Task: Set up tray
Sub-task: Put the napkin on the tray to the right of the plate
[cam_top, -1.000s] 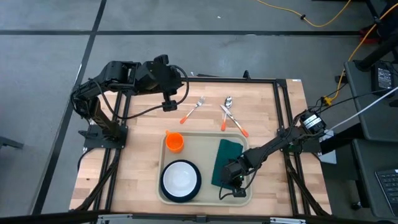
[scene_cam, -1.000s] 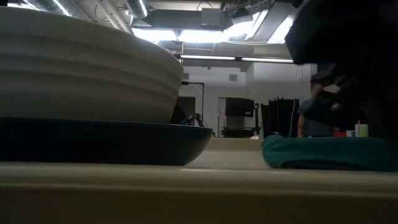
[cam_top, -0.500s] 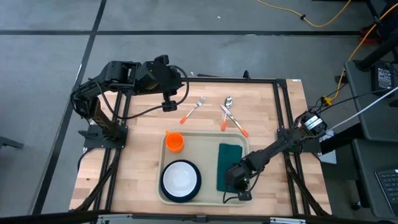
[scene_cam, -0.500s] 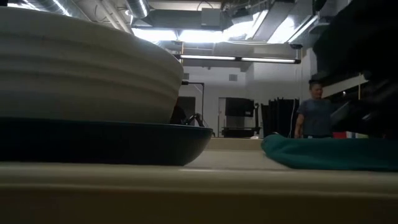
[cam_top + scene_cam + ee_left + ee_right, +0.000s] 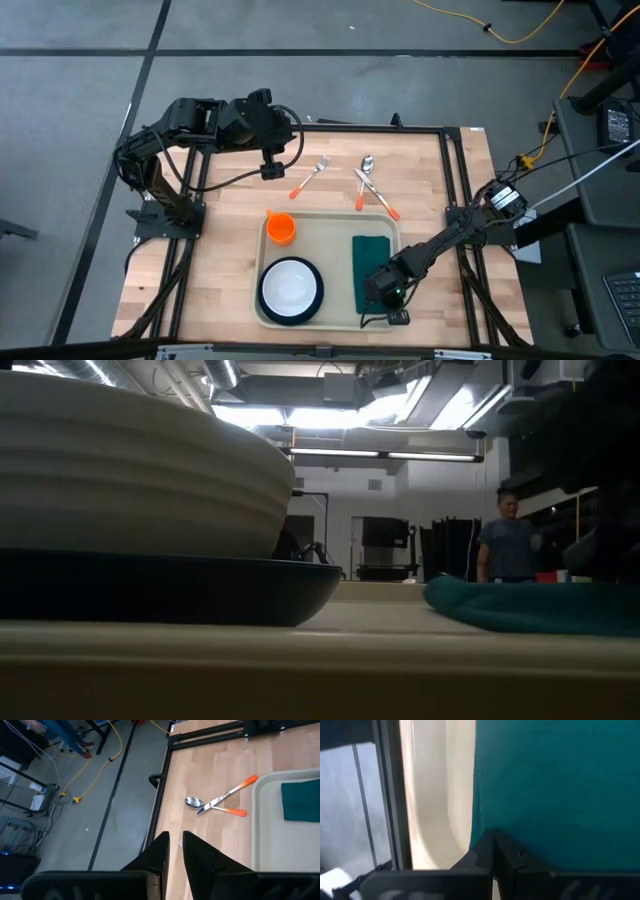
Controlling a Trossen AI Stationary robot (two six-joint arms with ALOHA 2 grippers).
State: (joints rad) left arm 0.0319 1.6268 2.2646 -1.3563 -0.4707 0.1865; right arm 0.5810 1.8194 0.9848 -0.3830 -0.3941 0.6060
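The cream tray (image 5: pixel 330 245) lies on the wooden table. On it stand an orange cup (image 5: pixel 281 229) and a white bowl (image 5: pixel 290 285) on a dark plate, and a dark green folded napkin (image 5: pixel 371 270) lies flat along the tray's right side. My right gripper (image 5: pixel 388 292) is shut at the napkin's near right corner, low over the tray. My left gripper (image 5: pixel 270 170) hangs high over the table's far left, its fingers (image 5: pixel 175 840) a narrow gap apart with nothing between them. In the low view the napkin (image 5: pixel 530 608) lies right of the plate (image 5: pixel 200 590). My right gripper has its shut fingertips (image 5: pixel 493 851) on the napkin's side edge (image 5: pixel 482 822), close to its near right corner. The fingers come slanting down from the table's right. The napkin lies flat on the tray floor. Whether cloth sits between the tips, the fingers hide.
A fork (image 5: pixel 312 176), a spoon (image 5: pixel 366 178) and a knife (image 5: pixel 378 199), all with orange handles, lie on the table beyond the tray. The tray's right rim (image 5: pixel 427 795) runs close beside my right gripper. A person (image 5: pixel 508 548) stands far behind the table.
My right gripper has moved toward the table's right and near edges, staying shut. The napkin has turned with it. Its near end has swung to the right, its far end has stayed about where it was, and it now lies straight along the tray's right side instead of slanted.
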